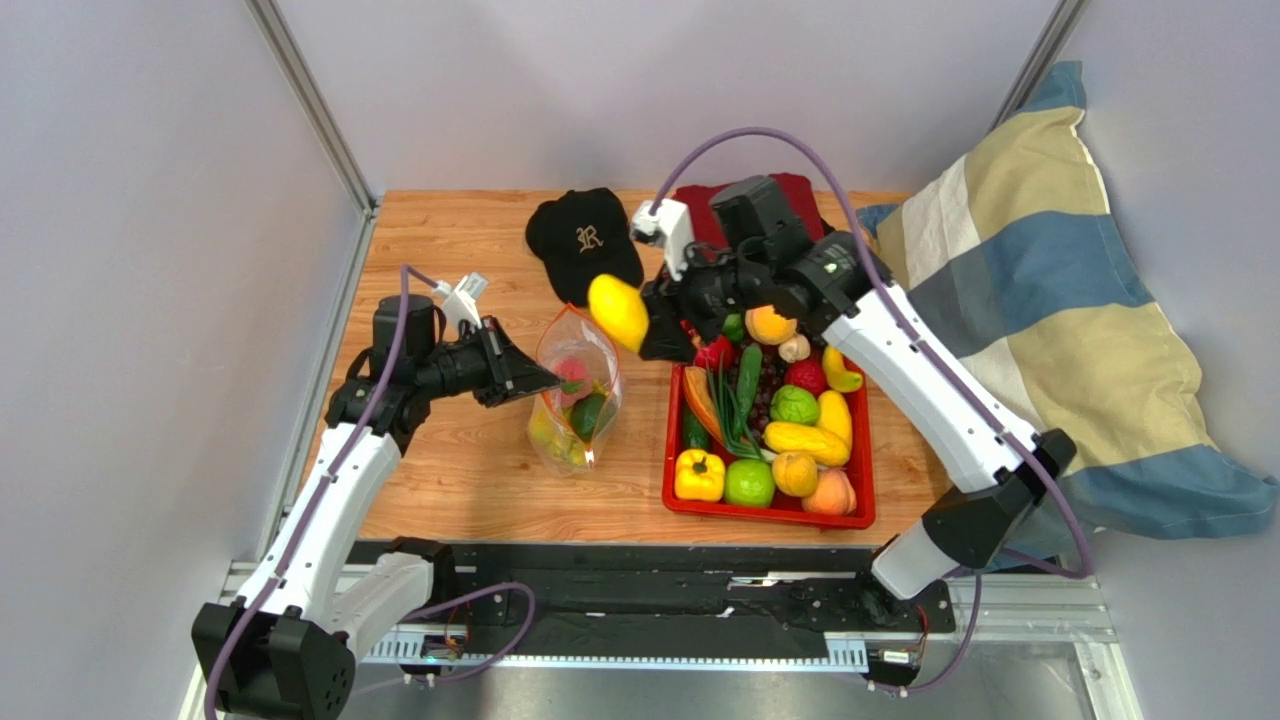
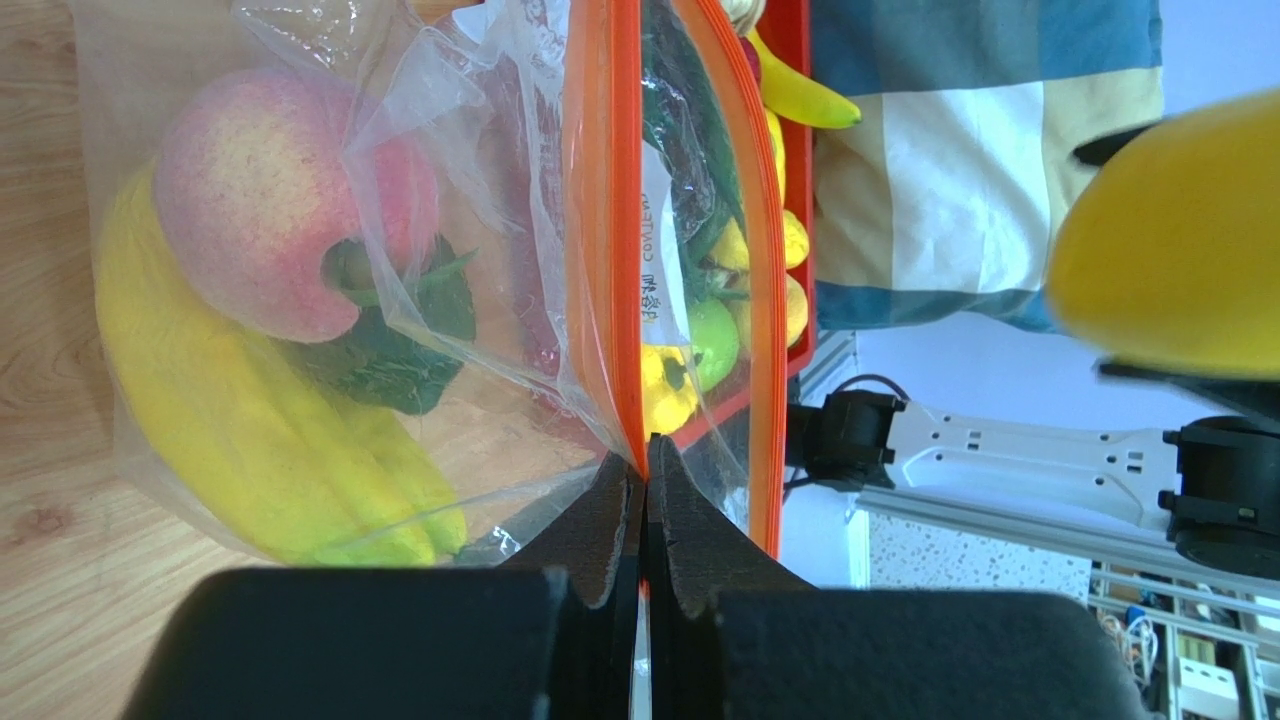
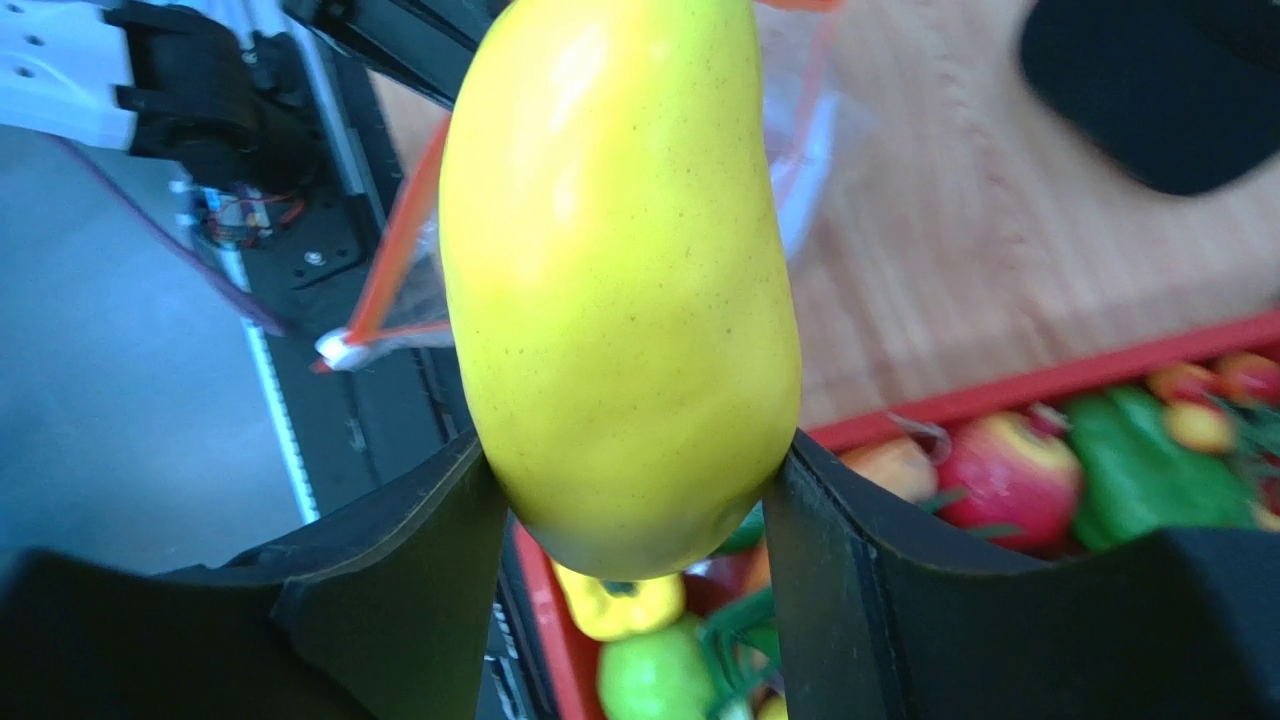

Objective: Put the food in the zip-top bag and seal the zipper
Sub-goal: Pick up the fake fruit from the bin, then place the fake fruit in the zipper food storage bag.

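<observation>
The clear zip-top bag [image 1: 576, 393] lies on the wooden table left of the tray. Its mouth stands open, and a pink-red fruit [image 2: 271, 195], a yellow banana bunch [image 2: 256, 435] and a green piece [image 2: 383, 353] are inside. My left gripper [image 2: 646, 473] is shut on one side of the orange zipper [image 2: 601, 225] and holds that edge up. The other zipper strip [image 2: 769, 300] hangs apart from it. My right gripper [image 3: 631, 458] is shut on a yellow mango-like fruit [image 3: 624, 270], held in the air just right of and above the bag's mouth [image 1: 618, 311].
A red tray [image 1: 766, 515] holding several toy fruits and vegetables sits right of the bag. A black cap [image 1: 583, 237] lies behind the bag. At the right edge a striped pillow [image 1: 1052, 300] leans in. Grey walls close off the left and back.
</observation>
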